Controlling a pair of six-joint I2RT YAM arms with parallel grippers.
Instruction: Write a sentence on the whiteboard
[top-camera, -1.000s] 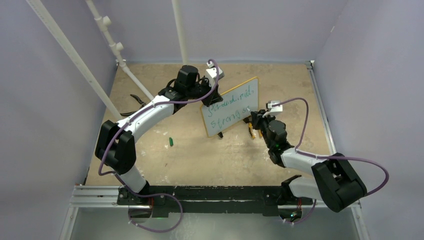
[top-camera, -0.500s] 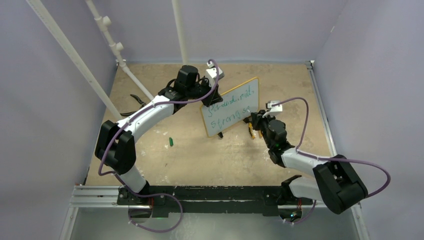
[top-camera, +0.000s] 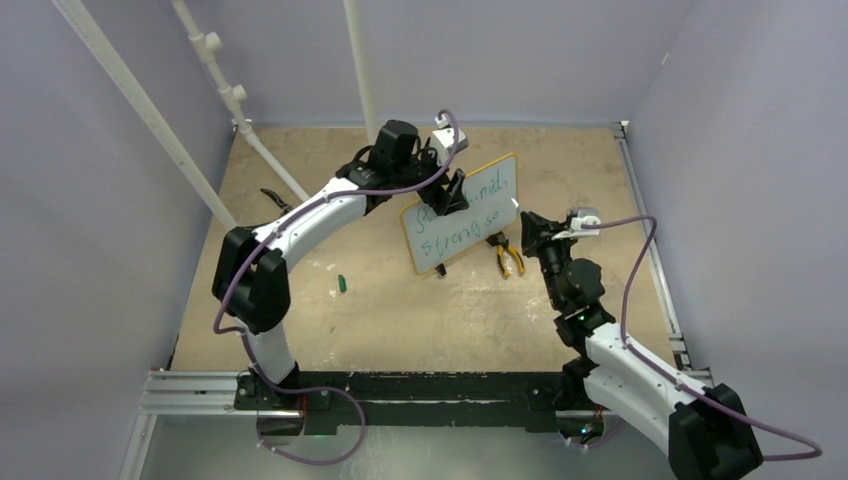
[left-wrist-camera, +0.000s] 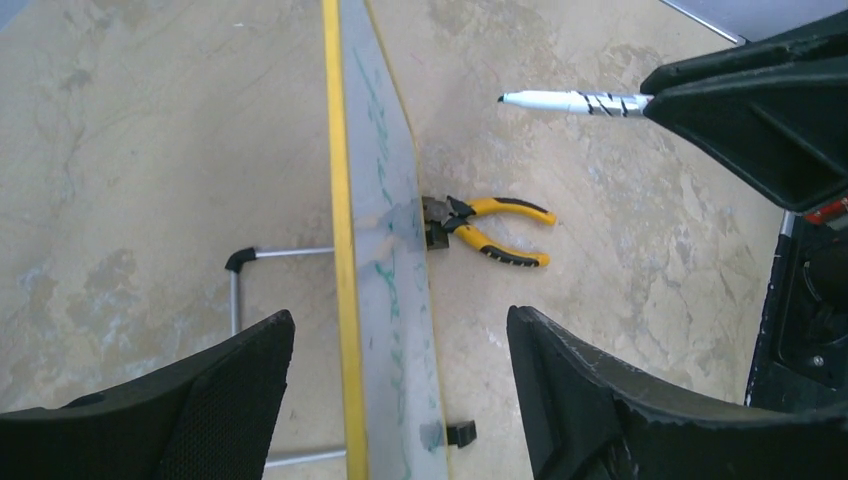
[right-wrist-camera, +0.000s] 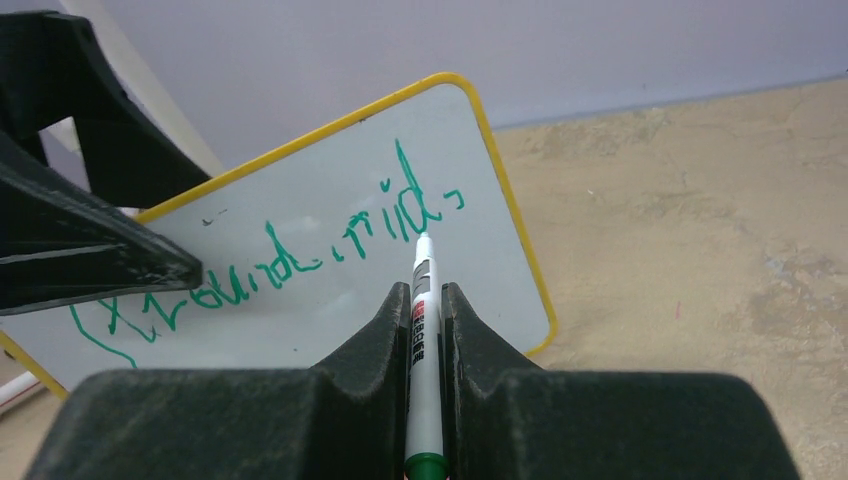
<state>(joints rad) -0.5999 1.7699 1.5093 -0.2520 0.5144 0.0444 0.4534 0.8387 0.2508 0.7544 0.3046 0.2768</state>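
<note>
The whiteboard (top-camera: 470, 215) stands tilted mid-table on its small black feet, yellow-framed, with the sentence (top-camera: 455, 228) in two lines of green handwriting. My left gripper (top-camera: 452, 196) is open and straddles the board's top edge (left-wrist-camera: 340, 250), one finger on each side and neither touching it. In the right wrist view the sentence (right-wrist-camera: 270, 268) crosses the whiteboard (right-wrist-camera: 330, 210). My right gripper (right-wrist-camera: 425, 295) is shut on a white marker (right-wrist-camera: 422, 330) with a green end. From the left wrist view, the marker (left-wrist-camera: 570, 102) points at the board with its tip a little off the surface.
Yellow-handled pliers (top-camera: 508, 258) lie at the board's right foot, under my right gripper (top-camera: 527, 222). A green cap (top-camera: 342, 283) lies left of the board. White pipes (top-camera: 250, 130) lean along the back left wall, with a dark tool (top-camera: 270, 196) near them.
My left gripper let go of the board's upper left corner, opened, and slid right along the top edge. My right arm rose and drew the marker back from the board.
</note>
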